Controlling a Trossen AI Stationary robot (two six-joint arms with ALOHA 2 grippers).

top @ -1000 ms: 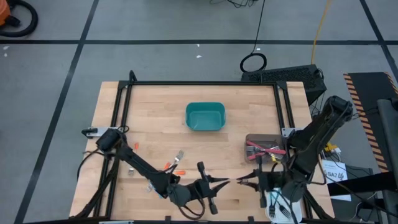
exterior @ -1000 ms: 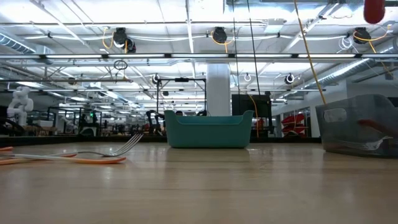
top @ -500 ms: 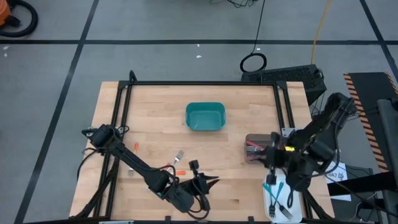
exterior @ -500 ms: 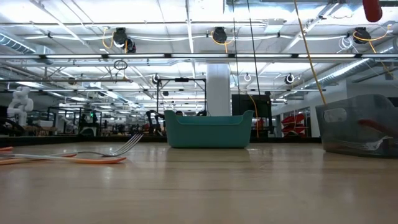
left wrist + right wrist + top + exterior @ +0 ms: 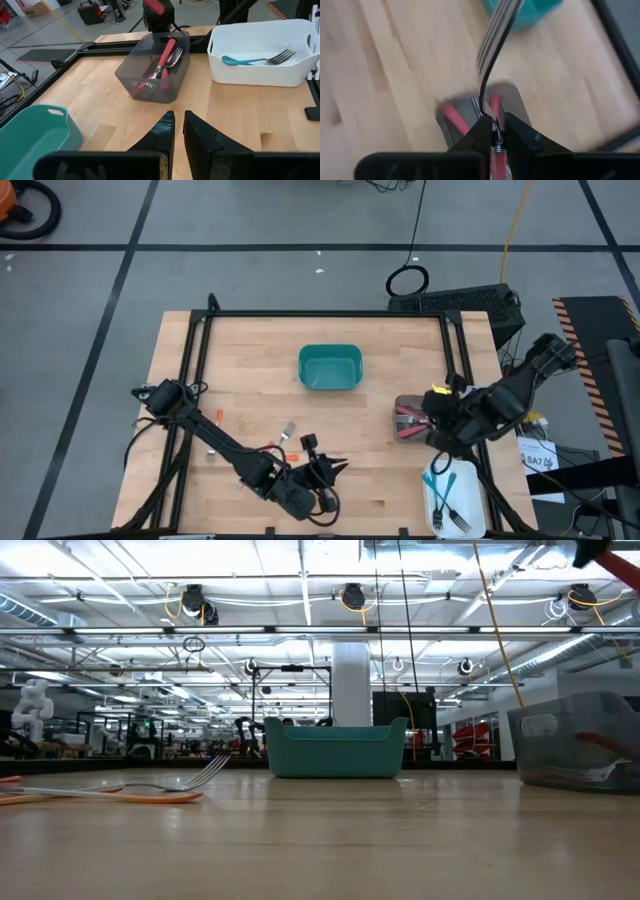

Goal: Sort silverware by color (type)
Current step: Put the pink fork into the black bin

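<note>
**Forks: one red in the right fingers over the grey bin**

Forks lie in several places. In the right wrist view, a red fork [image 5: 492, 95] stands clamped between the right gripper's [image 5: 493, 134] fingers, tines up, handle pointing down toward the grey bin [image 5: 515, 100], where more red handles show. From above, the right gripper [image 5: 436, 420] hangs at the near right of the bench [image 5: 240, 370], over that grey bin [image 5: 410, 416].

The left wrist view shows the grey bin [image 5: 130, 75] holding red forks [image 5: 162, 57] that lean against its wall, and beside it a white bin [image 5: 250, 75] with a teal fork [image 5: 255, 60] lying flat inside. From above, the white bin [image 5: 478, 515] sits on the bench's near right corner with teal forks [image 5: 445, 485] in it.

A teal bin [image 5: 330, 368] stands at mid-bench, toward the far side; I cannot tell its contents.

The left gripper [image 5: 336, 467] is raised over the near edge of the bench, its fingers almost together with a narrow gap, holding nothing. Just to its left, orange forks [image 5: 285, 452] lie loose on the wood. The low view shows an orange fork [image 5: 110, 792] flat on the bench, tines curving up, well apart from the teal bin [image 5: 335, 750] and the grey bin [image 5: 580, 740].
</note>
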